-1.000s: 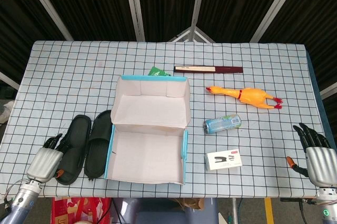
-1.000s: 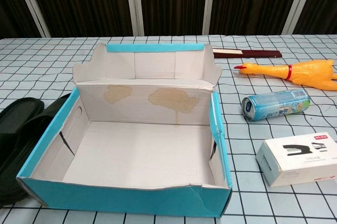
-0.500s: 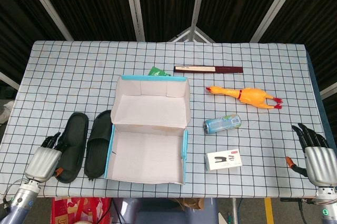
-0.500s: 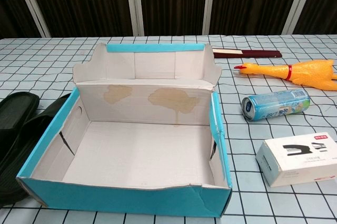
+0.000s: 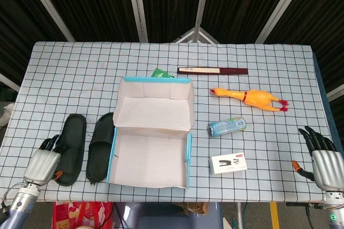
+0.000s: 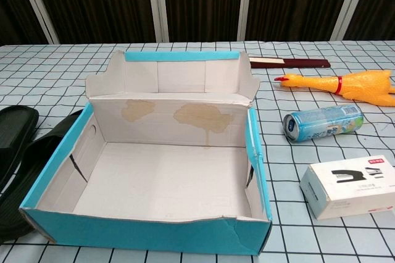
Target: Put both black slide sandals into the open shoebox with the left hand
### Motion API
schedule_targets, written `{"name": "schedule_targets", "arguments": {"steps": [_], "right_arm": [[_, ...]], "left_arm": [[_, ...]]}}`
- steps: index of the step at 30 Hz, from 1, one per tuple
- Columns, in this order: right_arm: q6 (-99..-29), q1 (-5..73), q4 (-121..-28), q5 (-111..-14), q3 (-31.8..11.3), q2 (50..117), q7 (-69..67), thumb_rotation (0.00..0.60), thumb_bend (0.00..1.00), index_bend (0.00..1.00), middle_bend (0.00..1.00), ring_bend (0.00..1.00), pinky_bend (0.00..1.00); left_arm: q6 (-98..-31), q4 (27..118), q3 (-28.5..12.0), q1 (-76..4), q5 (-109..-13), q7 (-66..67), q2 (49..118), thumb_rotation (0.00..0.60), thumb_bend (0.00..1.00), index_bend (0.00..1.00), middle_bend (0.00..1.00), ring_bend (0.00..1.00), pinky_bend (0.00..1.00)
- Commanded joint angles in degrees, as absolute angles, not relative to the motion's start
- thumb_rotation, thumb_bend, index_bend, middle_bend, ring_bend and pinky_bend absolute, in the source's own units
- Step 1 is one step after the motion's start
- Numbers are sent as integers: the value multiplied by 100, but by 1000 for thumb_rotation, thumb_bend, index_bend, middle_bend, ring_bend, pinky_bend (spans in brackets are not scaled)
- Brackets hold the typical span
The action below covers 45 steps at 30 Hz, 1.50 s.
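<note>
At lower left of the frame, the left hand [image 5: 40, 164] rests against the outer black rubber slide sandal [image 5: 70, 141]; whether it grips is unclear. Its twin sandal [image 5: 99, 146] lies just beside the open blue-edged cardboard shoebox [image 5: 151, 171]. At lower right, the right hand [image 5: 324, 164] holds nothing, fingers spread.

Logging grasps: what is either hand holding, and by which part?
The left hand grips the outer sandal at its near end; the right hand holds nothing.
</note>
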State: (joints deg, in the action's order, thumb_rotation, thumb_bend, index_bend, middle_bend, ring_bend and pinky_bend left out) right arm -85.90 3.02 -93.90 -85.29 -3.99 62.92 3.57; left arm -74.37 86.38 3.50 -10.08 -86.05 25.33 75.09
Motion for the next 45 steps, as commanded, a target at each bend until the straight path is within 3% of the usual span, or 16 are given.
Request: {"name": "schedule_targets", "arguments": {"steps": [1, 12, 21, 29, 37, 45], "right_arm": [[-8591, 301, -9389, -8531, -398, 6291, 348, 600, 254, 138, 118, 167, 200], [-8602, 297, -9377, -8539, -400, 6291, 319, 600, 254, 139, 118, 167, 200], [-8598, 286, -9386, -8506, -406, 6278, 268, 600, 254, 139, 118, 168, 200], [-8594, 285, -9391, -8527, -397, 6255, 191, 600, 254, 139, 118, 167, 200], [-8573, 287, -9356, -8506, -406, 6241, 85, 600, 254, 138, 118, 167, 200], [-8571, 284, -9344, -8507, -405, 6238, 33, 600, 254, 138, 118, 167, 201]], "left_arm": [[-7424, 8646, 341, -1010, -8578, 2555, 7504, 600, 562, 510, 459, 98, 159], [-7581, 8619, 295, -985, -8617, 2630, 7504, 600, 580, 557, 508, 133, 160], [-8374, 8926, 222, -831, -9116, 2704, 7254, 600, 580, 561, 493, 133, 160], [-8669, 10020, -101, -1162, -10099, 4716, 6369, 600, 577, 562, 485, 133, 160], [-7820, 11205, -535, -1806, -11183, 6927, 5467, 600, 566, 564, 498, 133, 190], [-6173, 11683, -1003, -2790, -11926, 7989, 5057, 600, 566, 560, 503, 133, 202]]}}
